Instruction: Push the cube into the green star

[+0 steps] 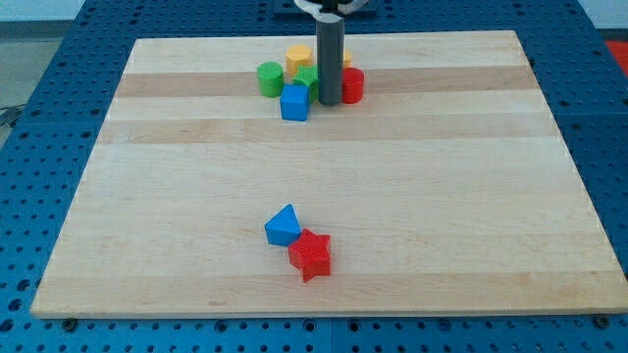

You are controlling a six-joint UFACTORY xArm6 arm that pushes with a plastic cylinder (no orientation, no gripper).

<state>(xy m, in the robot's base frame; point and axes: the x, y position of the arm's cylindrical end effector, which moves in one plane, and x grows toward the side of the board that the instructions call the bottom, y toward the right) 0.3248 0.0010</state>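
A blue cube (294, 102) sits near the view's top centre of the wooden board (196, 196). The green star (307, 77) lies just above and right of it, partly hidden by my rod, touching or nearly touching the cube. My tip (330, 102) rests on the board just right of the cube and below the star, with a small gap to the cube.
A green cylinder (270, 78) stands left of the star, a yellow block (298, 55) behind it, and a red cylinder (351, 85) right of my rod. A blue triangular block (283, 226) and a red star (311, 255) touch near the view's bottom centre.
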